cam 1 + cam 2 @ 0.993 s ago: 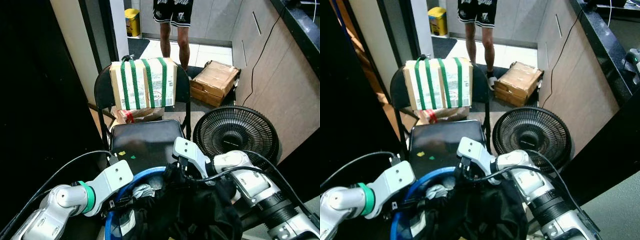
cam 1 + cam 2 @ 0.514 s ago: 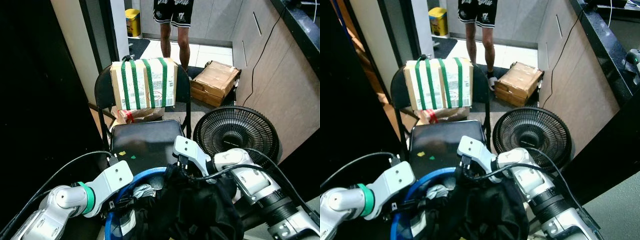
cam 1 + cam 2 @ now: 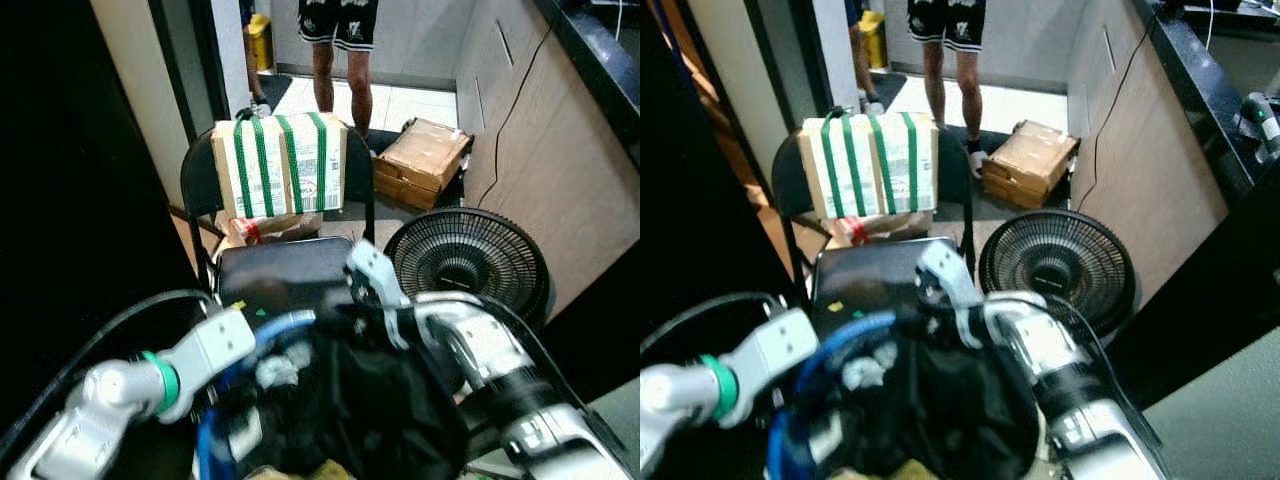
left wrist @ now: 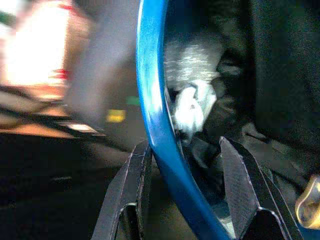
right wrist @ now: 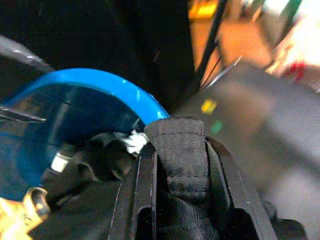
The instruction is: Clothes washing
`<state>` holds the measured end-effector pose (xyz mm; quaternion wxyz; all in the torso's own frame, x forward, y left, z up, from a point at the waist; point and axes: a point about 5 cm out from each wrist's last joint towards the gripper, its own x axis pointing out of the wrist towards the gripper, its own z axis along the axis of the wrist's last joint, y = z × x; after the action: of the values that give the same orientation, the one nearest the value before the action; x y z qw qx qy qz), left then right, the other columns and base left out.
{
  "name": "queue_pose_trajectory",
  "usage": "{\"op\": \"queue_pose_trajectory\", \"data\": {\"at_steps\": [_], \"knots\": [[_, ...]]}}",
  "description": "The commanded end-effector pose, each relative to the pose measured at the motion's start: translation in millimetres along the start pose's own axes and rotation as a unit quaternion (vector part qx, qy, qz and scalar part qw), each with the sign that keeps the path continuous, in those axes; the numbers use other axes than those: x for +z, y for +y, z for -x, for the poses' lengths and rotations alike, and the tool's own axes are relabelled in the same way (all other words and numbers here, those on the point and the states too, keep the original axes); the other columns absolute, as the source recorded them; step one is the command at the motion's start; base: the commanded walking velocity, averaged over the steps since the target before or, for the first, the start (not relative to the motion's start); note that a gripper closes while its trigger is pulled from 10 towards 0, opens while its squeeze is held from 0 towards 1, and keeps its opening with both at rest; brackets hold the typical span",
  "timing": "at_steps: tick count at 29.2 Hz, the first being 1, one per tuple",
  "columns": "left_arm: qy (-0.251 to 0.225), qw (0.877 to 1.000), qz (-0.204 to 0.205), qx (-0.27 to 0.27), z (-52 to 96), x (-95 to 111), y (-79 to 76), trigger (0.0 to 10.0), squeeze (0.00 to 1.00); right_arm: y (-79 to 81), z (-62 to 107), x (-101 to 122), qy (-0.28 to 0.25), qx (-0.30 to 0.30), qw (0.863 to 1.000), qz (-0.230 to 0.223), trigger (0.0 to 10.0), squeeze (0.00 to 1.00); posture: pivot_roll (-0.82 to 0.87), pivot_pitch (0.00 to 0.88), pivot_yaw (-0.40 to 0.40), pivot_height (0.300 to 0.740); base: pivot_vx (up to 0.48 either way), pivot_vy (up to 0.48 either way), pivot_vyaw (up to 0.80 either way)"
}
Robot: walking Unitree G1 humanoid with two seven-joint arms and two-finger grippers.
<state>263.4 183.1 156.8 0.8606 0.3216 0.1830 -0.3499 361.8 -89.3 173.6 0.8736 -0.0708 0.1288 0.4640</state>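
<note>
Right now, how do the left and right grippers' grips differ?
The left gripper straddles the blue plastic basket's rim, one finger outside, one inside; the right gripper is shut on a fold of black cloth. The left holds something rigid, the right something soft. Both work at the same basket of laundry.

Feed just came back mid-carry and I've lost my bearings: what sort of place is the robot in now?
Probably a cramped utility or storage corner of a home. A folding chair carries a taped cardboard box, a floor fan stands beside it, another carton lies on the tiled floor, and a person stands beyond.
</note>
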Motion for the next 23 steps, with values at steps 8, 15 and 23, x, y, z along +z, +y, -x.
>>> {"op": "queue_pose_trajectory", "data": {"at_steps": [8, 15, 23], "knots": [[0.001, 0.987, 0.031, -0.156, -15.8, -10, -59.7, 10.0, 0.0, -31.9, 42.5, 122, -0.329, -0.124, 0.935, -0.042, 0.0, 0.0, 0.13, 0.091, 0.063, 0.74, 0.0, 0.0, 0.0], [-0.018, 0.99, 0.022, -0.138, -17.0, -2, -57.9, 10.0, 0.0, -25.7, 46.0, 131, -0.374, -0.105, 0.92, -0.052, 0.0, 0.0, 0.13, 0.094, 0.061, 0.74, 0.0, 0.0, 0.0], [-0.068, 0.996, 0.023, -0.044, -35.3, 13, -58.3, 10.0, 0.0, -28.3, 58.8, 149, -0.445, -0.085, 0.885, -0.105, 0.0, 0.0, 0.13, 0.104, 0.065, 0.74, 0.0, 0.0, 0.0]]}}
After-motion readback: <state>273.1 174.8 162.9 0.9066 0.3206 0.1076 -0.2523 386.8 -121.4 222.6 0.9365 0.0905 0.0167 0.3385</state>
